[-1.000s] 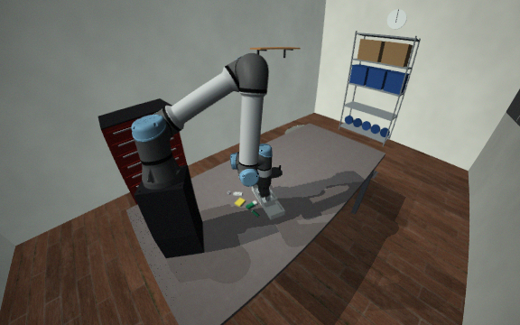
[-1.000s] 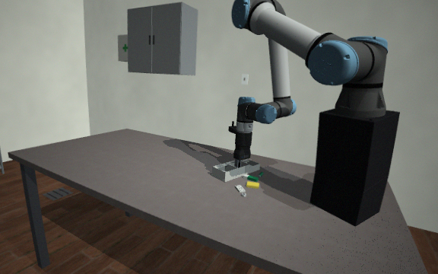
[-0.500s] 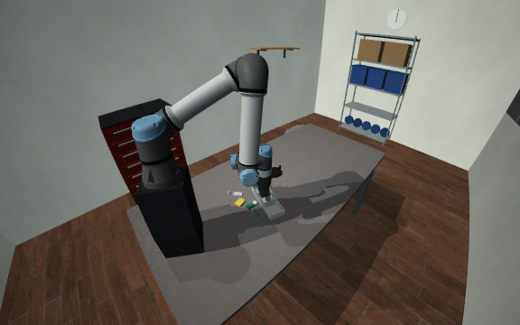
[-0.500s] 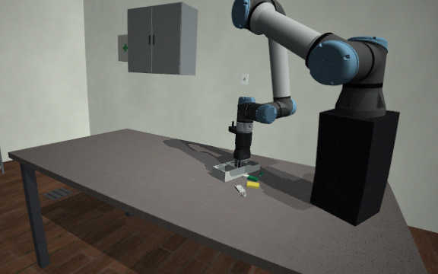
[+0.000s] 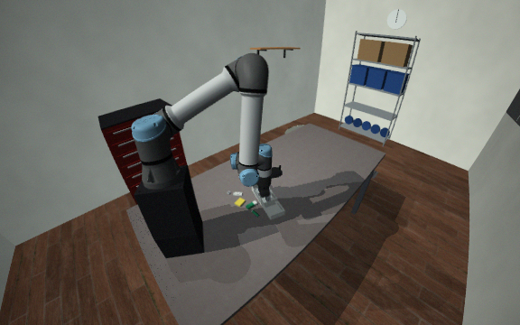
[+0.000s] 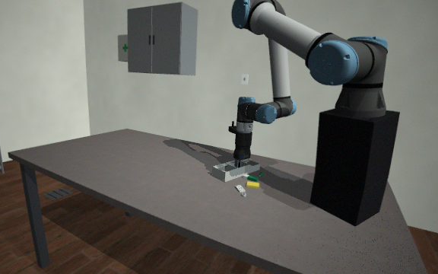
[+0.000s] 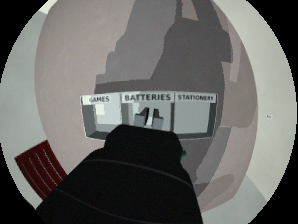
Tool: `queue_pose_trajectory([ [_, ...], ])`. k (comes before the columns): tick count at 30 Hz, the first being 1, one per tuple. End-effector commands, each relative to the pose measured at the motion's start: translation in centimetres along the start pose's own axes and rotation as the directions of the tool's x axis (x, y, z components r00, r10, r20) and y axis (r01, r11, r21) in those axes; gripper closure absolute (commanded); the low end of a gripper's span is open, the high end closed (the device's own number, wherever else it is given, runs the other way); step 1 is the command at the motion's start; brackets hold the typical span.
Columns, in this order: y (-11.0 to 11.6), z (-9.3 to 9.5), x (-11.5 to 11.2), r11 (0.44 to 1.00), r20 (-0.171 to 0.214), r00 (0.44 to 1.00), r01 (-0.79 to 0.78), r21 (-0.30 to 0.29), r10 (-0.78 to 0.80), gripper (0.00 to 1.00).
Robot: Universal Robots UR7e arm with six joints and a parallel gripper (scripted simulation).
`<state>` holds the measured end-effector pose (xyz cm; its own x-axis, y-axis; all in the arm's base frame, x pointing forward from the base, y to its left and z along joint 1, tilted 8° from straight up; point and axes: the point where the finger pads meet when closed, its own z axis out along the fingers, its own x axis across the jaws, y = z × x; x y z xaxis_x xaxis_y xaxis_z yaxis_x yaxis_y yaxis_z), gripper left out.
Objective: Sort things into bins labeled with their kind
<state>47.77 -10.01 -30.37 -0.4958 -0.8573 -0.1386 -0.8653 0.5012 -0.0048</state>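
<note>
Claw fingers stand narrow, nearly together; we cannot tell whether they pinch anything. Directly beneath it is the BATTERIES compartment of the grey three-part labelled bin. A yellow rectangular block lies nearby, outside the bin. We judge: stay centred between the dividers and release low.
</note>
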Motion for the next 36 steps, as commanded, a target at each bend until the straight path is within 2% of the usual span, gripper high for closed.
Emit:
queue_pose_trajectory([
  [1,-0.1,-0.1,0.0,1.0,0.0,1.0,0.0,0.001,0.0,0.69],
  [29,-0.1,-3.0,0.0,1.0,0.0,1.0,0.0,0.002,0.0,0.69],
  [36,-0.1,-5.0,0.0,1.0,0.0,1.0,0.0,0.002,0.0,0.69],
])
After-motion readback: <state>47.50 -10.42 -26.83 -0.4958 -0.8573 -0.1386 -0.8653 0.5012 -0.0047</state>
